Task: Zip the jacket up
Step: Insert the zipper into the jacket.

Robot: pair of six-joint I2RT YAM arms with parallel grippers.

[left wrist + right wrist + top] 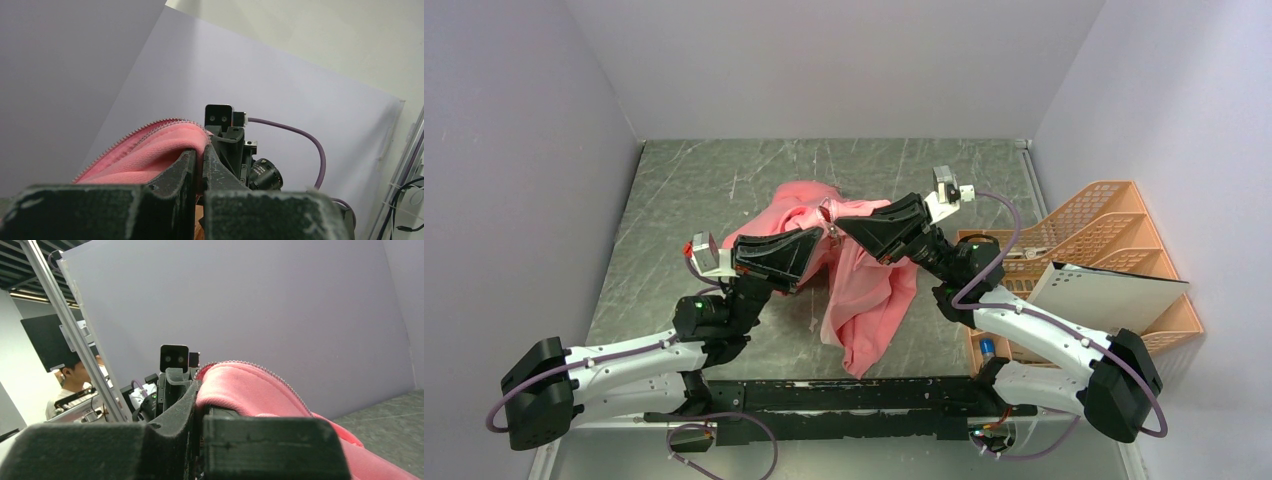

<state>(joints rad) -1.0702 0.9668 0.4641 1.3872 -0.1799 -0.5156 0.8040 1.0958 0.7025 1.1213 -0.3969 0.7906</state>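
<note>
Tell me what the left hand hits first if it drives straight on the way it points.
The right hand, facing it almost tip to tip. Both are shut on the jacket, so only pinched fabric lies between. Gap depth is unclear.

Lilac walls (pixel 524 150), grey marbled tabletop (pixel 704 190)
</note>
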